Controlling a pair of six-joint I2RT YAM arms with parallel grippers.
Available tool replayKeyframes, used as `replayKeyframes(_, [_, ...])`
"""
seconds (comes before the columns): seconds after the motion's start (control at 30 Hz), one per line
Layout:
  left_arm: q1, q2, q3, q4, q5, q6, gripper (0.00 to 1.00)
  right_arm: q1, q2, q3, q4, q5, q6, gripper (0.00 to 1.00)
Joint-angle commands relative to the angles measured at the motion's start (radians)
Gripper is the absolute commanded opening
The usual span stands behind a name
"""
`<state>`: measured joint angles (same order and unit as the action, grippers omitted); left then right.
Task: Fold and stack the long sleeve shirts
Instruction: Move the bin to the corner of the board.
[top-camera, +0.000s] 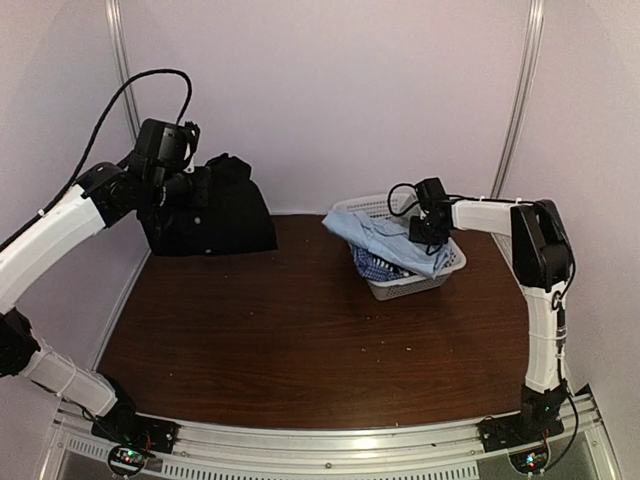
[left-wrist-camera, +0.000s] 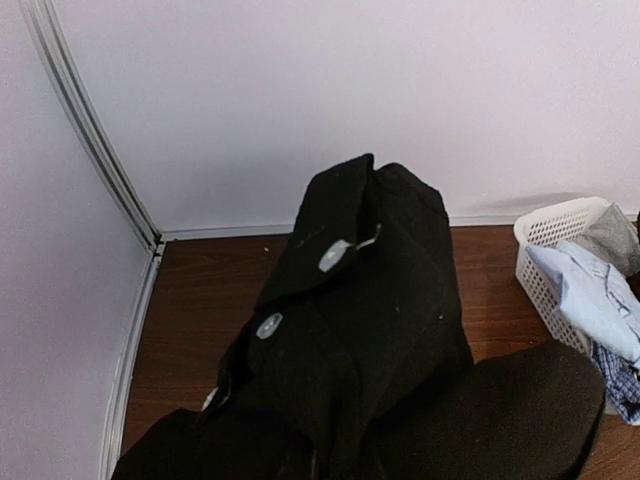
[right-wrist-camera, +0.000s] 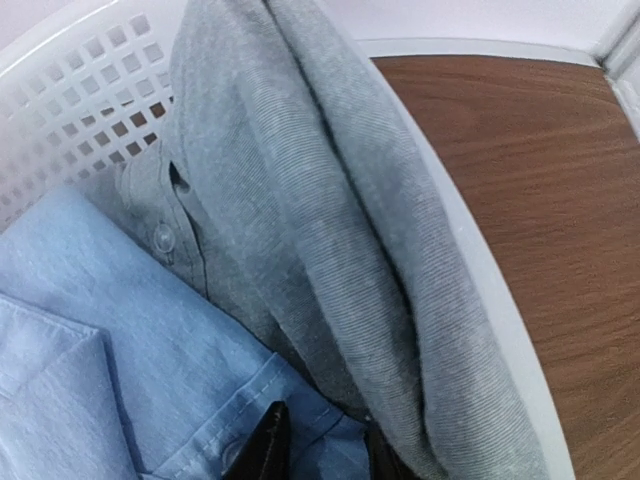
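My left gripper (top-camera: 203, 187) is raised over the table's far left corner, shut on the black shirt (top-camera: 215, 215). The shirt hangs bunched from it, its lower edge at the table. In the left wrist view the black shirt (left-wrist-camera: 360, 330), with pale buttons, covers the fingers. My right gripper (top-camera: 430, 236) is down in the white basket (top-camera: 420, 285). Its dark fingertips (right-wrist-camera: 265, 445) stand apart over a cuff of the pale blue shirt (right-wrist-camera: 110, 340), and the right gripper (right-wrist-camera: 325, 452) is open. A blue-and-white patterned shirt (top-camera: 378, 268) lies under the pale blue shirt (top-camera: 385, 238).
A grey shirt (right-wrist-camera: 330, 220) drapes over the basket's rim (right-wrist-camera: 90, 90) beside the pale blue one. The basket (left-wrist-camera: 550, 228) stands at the back right of the brown table (top-camera: 300, 340). Walls close in on the table's back and left side.
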<state>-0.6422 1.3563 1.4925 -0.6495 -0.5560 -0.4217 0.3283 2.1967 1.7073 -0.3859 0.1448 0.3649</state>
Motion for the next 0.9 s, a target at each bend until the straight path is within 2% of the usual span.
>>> replayKeyframes(0.0, [0.003, 0.022, -0.006, 0.123, 0.095, -0.012, 0.0, -0.139, -0.061, -0.098, -0.069, 0.107, -0.03, 0.3])
replayKeyframes(0.23, [0.0, 0.083, 0.001, 0.16, 0.21, -0.011, 0.0, -0.255, -0.154, -0.145, -0.077, 0.126, -0.065, 0.35])
replayKeyframes(0.43, [-0.018, 0.134, 0.023, 0.181, 0.275, -0.005, 0.0, -0.255, -0.22, -0.092, -0.124, 0.108, -0.085, 0.44])
replayKeyframes(0.67, [-0.102, 0.209, 0.07, 0.235, 0.38, 0.016, 0.0, -0.103, -0.353, -0.109, -0.119, 0.111, -0.098, 0.63])
replayKeyframes(0.77, [-0.143, 0.271, 0.121, 0.271, 0.48, 0.047, 0.0, -0.015, -0.4, -0.13, -0.099, 0.122, -0.095, 0.7])
replayKeyframes(0.87, [-0.149, 0.292, 0.101, 0.356, 0.651, 0.049, 0.0, 0.083, -0.428, -0.149, -0.079, 0.115, -0.091, 0.74])
